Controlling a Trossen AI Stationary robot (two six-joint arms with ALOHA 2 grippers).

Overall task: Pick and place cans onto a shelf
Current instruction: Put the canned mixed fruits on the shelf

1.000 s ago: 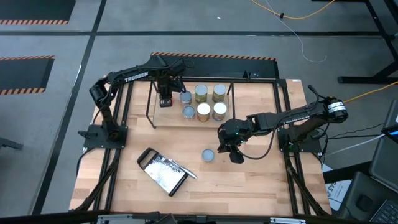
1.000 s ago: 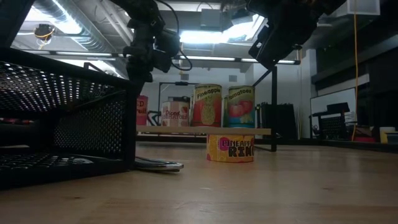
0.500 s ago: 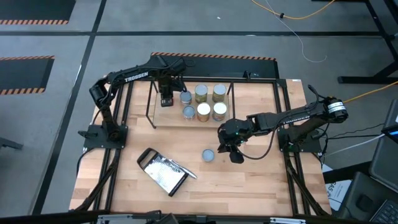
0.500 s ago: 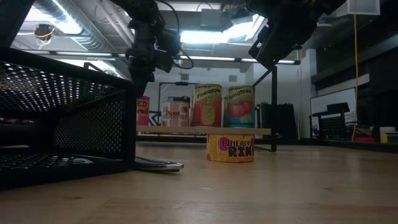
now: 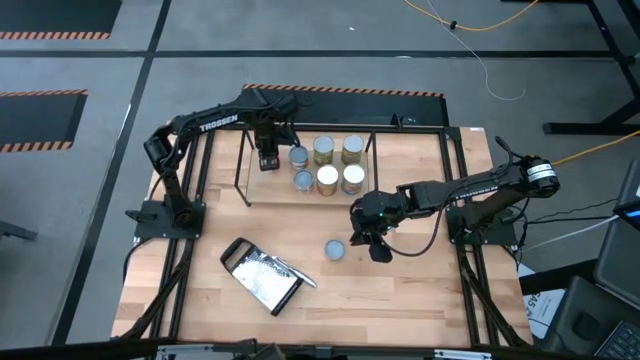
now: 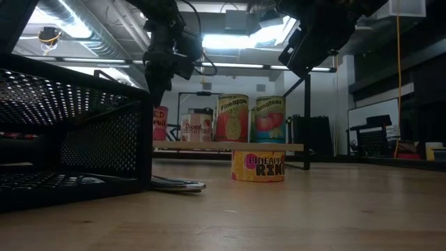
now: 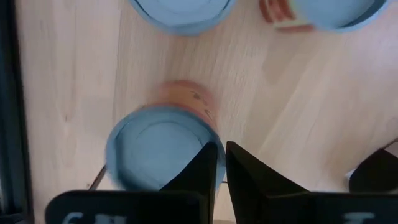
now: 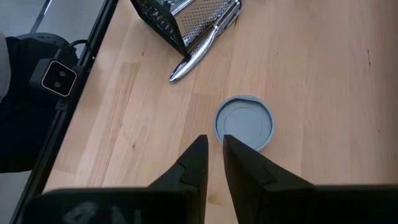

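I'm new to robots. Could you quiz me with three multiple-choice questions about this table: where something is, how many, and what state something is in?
1. Where does the grater lie?
A. on the shelf
B. on the table in front of the shelf
C. in a gripper

2. How many cans stand on the shelf?
A. two
B. six
C. eight

3. How are the right gripper's fingers?
A. nearly closed, empty
B. wide open
C. clamped on a can

Answers: 1 B, it rests on bare wood near the lone can. 2 B, the high view shows six tops. 3 A, the right wrist view shows a thin gap holding nothing.
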